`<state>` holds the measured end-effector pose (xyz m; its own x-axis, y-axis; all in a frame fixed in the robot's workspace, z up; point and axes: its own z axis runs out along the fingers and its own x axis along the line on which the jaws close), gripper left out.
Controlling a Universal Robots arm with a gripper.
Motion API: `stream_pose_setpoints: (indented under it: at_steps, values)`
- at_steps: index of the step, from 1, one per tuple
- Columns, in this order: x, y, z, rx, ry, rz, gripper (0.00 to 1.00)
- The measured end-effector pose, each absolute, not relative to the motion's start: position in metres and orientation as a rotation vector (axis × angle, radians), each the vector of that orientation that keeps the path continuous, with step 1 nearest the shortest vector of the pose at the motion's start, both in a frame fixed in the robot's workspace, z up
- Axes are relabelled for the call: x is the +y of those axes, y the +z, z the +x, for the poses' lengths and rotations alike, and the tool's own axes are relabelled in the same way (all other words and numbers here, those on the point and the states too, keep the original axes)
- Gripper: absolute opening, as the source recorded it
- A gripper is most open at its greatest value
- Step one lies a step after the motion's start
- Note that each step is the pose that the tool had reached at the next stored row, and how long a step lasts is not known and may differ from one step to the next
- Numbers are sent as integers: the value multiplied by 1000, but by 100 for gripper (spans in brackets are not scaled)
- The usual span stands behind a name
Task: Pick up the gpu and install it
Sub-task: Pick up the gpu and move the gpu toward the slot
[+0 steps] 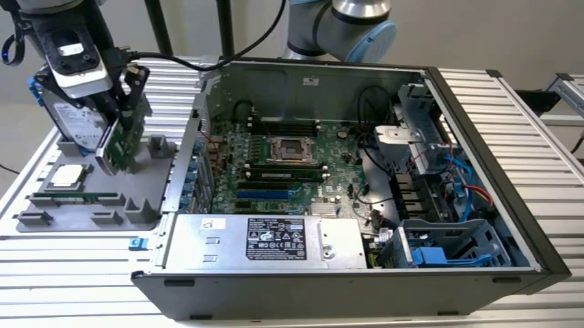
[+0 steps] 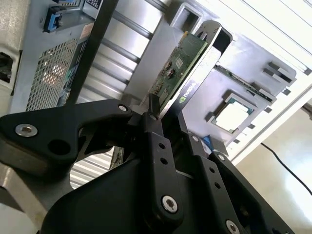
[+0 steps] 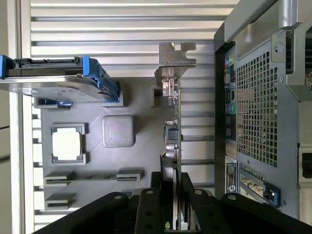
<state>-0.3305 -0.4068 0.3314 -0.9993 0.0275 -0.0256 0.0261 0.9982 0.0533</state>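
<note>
Gripper (image 2: 165, 111): black, fingers clamped on the middle of gpu (image 2: 178, 63).
Gpu: green board face showing, seen against grey tray (image 2: 243, 58).
Tray: holds cpu (image 2: 233, 114) and memory stick (image 2: 243, 84).
Case (image 2: 48, 73): perforated grille, beside tray.
</note>
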Motion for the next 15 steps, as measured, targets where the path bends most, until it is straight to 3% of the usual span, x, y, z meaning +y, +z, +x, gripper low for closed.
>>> stream_pose_setpoints:
  at_steps: [15]
  values:
    - [-407,350,-331,3114,83,42,0]
